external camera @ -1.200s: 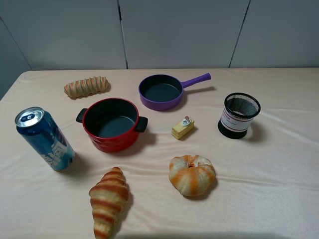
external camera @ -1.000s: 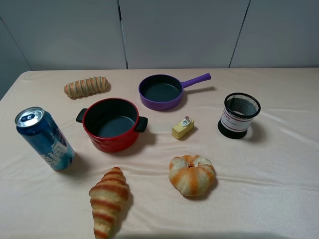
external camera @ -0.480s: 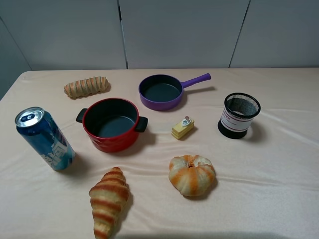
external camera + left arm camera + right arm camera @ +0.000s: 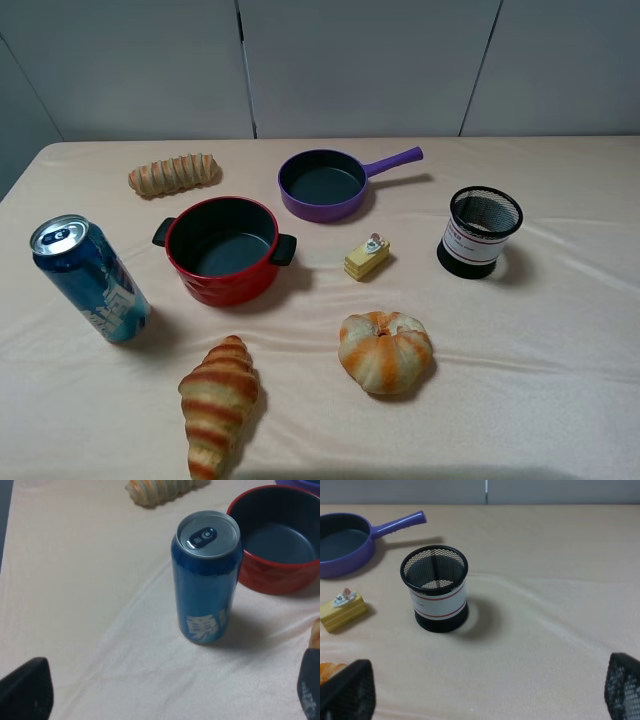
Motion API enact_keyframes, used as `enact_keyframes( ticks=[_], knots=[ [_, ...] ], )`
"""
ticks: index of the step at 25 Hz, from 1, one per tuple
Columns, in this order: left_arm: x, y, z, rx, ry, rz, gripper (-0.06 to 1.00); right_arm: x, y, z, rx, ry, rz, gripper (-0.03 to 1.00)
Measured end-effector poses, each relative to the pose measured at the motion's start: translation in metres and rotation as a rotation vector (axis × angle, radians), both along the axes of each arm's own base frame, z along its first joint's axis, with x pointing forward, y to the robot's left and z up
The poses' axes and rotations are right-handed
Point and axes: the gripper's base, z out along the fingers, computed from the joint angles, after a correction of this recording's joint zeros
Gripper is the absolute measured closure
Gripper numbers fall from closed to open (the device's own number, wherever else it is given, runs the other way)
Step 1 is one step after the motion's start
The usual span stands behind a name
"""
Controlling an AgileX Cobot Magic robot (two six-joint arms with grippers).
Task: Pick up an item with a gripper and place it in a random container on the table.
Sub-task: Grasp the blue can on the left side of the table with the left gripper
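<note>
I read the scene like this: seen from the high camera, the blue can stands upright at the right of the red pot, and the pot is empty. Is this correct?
One detail is wrong. The blue can stands upright at the left of the red pot, not at the right; the exterior high view shows this. The pot is indeed empty.
</note>
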Motion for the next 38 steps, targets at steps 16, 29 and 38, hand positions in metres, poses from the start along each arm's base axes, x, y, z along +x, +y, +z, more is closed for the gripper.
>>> enact_keyframes(
  ticks=[16, 29, 38],
  knots=[
    [0.002, 0.0, 0.024, 0.0, -0.034, 0.001, -0.04, 0.0, 0.0, 0.0, 0.0, 0.0, 0.0, 0.27],
    [0.066, 0.001, 0.07, -0.011, 0.236, -0.006, -0.04, 0.0, 0.0, 0.0, 0.0, 0.0, 0.0, 0.27],
    [0.116, -0.001, 0.08, -0.003, 0.466, -0.054, -0.04, 0.0, 0.0, 0.0, 0.0, 0.0, 0.0, 0.27]
  ],
)
